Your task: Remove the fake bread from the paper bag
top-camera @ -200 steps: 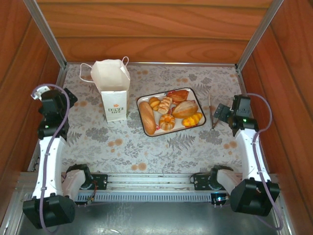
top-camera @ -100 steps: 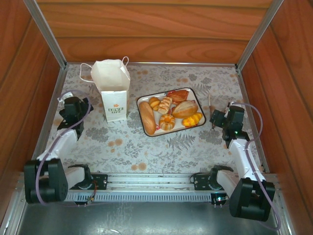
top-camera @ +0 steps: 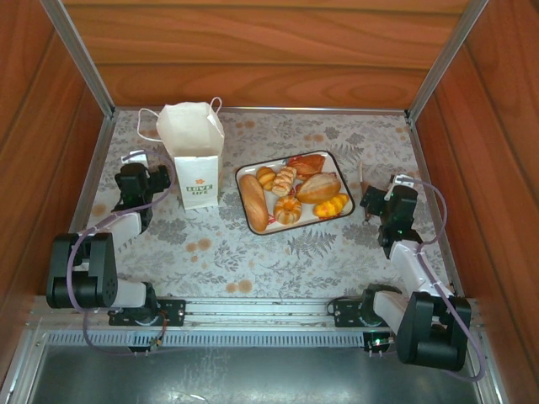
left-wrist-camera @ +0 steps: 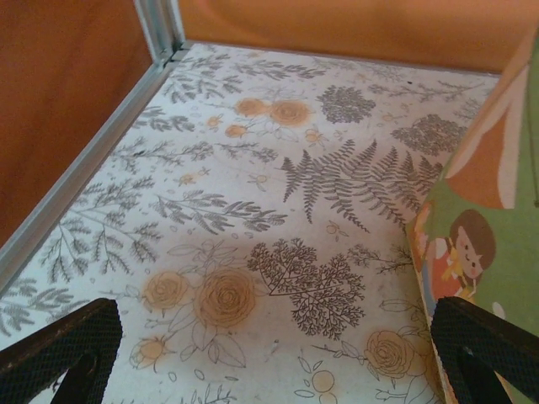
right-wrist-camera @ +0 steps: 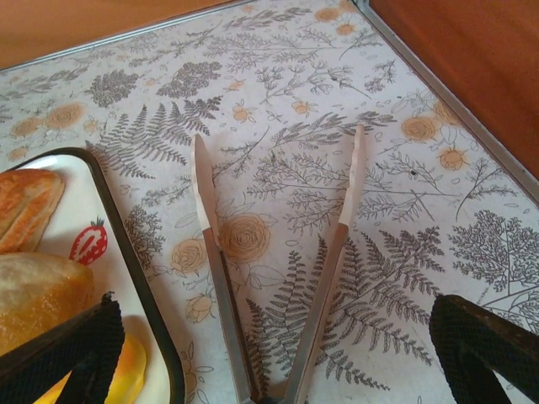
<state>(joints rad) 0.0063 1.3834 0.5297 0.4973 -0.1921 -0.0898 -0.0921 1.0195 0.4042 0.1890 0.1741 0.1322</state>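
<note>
The white paper bag (top-camera: 195, 160) stands upright at the back left, and its mouth faces up toward the overhead camera, so its inside is partly visible. Several pieces of fake bread (top-camera: 290, 189) lie on the strawberry-printed tray (top-camera: 238, 181); two loaves (right-wrist-camera: 34, 290) are at the left edge of the right wrist view. My left gripper (top-camera: 160, 178) sits low just left of the bag, open and holding nothing. The bag's colourful side panel (left-wrist-camera: 480, 219) is close by its right finger. My right gripper (top-camera: 372, 202) is open, low over the table right of the tray (right-wrist-camera: 126, 252).
Metal tongs (right-wrist-camera: 217, 278) lie on the floral cloth between my right gripper's fingers, tips pointing away; from above the tongs (top-camera: 364, 187) lie right of the tray. Wooden walls and metal rails (left-wrist-camera: 84, 160) close in the table on three sides.
Both arms have folded down low. The left gripper has swung right, close to the bag's side. The right gripper has sunk slightly toward the tongs. Both jaws have stayed open.
</note>
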